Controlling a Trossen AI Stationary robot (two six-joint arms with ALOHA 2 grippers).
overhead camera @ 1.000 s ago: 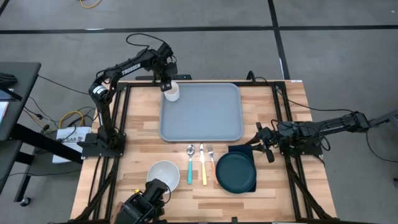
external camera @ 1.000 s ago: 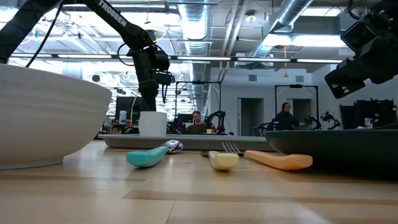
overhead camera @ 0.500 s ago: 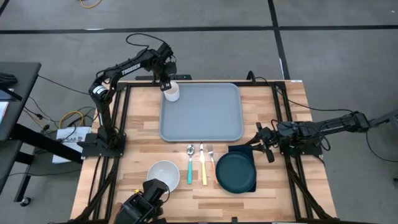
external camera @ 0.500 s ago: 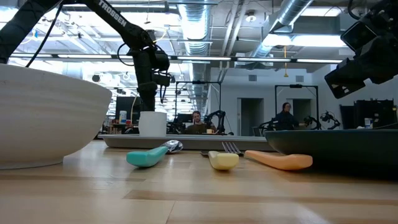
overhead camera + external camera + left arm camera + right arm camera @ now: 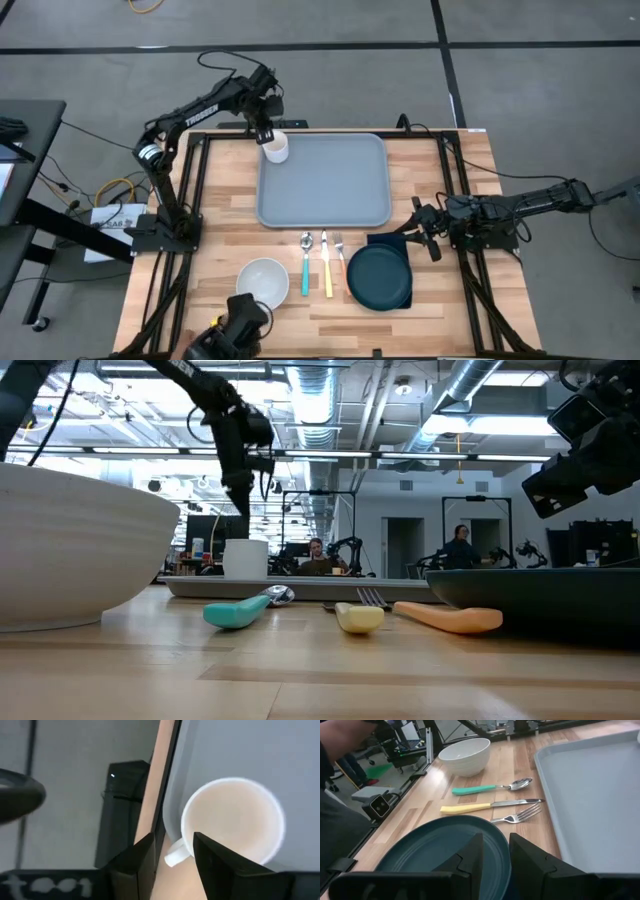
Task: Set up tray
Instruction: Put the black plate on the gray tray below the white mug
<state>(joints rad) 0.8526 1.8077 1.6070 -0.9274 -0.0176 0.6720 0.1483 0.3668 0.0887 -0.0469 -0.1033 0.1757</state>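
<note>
Two arms at the counter [image 5: 230, 240]. Tray [image 5: 325, 190] lies flat on the far half of the counter, long side across, bare except for a white mug [image 5: 276, 149] standing upright in its far-left corner, handle toward the rim. Left end effector [image 5: 266, 128] hangs just above that mug, at the tray's far-left corner, not touching; in the low view it is clear of the mug top [image 5: 245, 544]. In the left wrist view its fingers [image 5: 215, 857] stand a narrow gap apart with nothing between them, mug [image 5: 232, 822] below and beyond them. Right end effector [image 5: 424, 228] sits low off the tray's near-right corner, just beside a folded navy napkin [image 5: 385, 243] and the navy plate [image 5: 379, 277]; its fingers [image 5: 530, 855] stand slightly apart, nothing held, over the plate [image 5: 445, 845], with the tray [image 5: 600, 800] beyond. Near the tray's front edge, side by side: teal-handled spoon [image 5: 306, 268], yellow-handled knife [image 5: 326, 268], orange-handled fork [image 5: 340, 258]. White bowl [image 5: 263, 281] left of the spoon, well apart from the tray.
</note>
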